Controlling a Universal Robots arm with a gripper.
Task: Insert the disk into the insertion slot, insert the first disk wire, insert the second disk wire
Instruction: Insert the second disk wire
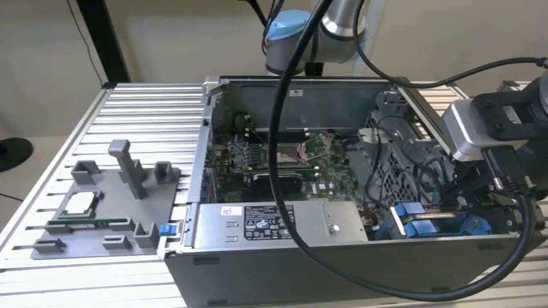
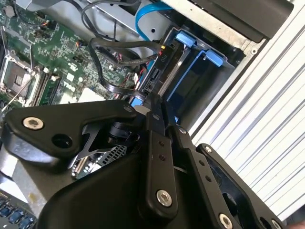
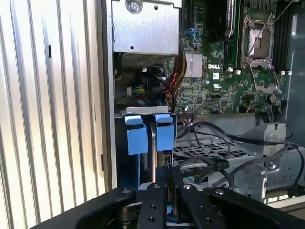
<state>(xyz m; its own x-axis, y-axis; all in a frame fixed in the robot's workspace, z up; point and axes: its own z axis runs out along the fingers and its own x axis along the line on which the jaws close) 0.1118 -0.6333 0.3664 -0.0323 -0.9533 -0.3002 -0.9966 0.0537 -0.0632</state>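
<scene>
I have the fingers [image 3: 166, 191] down in the corner of the open computer case [image 1: 342, 263], drawn narrow and pinched on the connector of a black disk wire [image 2: 119, 47] right at the edge of the disk [image 3: 153, 152]. In the second wrist view the fingertips [image 2: 155, 107] meet just at the disk's [image 2: 164, 71] connector end, with a small blue plug [image 2: 137, 101] touching them. The disk sits on edge inside the insertion slot [image 3: 143, 136], its blue carrier tabs [image 3: 164, 131] standing just beyond my fingers. A blue cable [image 2: 147, 14] loops further past the slot. Beside the fingers, the green motherboard [image 3: 228, 71] fills the case floor, and the grey power-supply box [image 3: 145, 28] lies beyond the slot. In the exterior view the case rests on the ribbed surface [image 1: 111, 128], right beside a grey fixture tray [image 1: 102, 212].
</scene>
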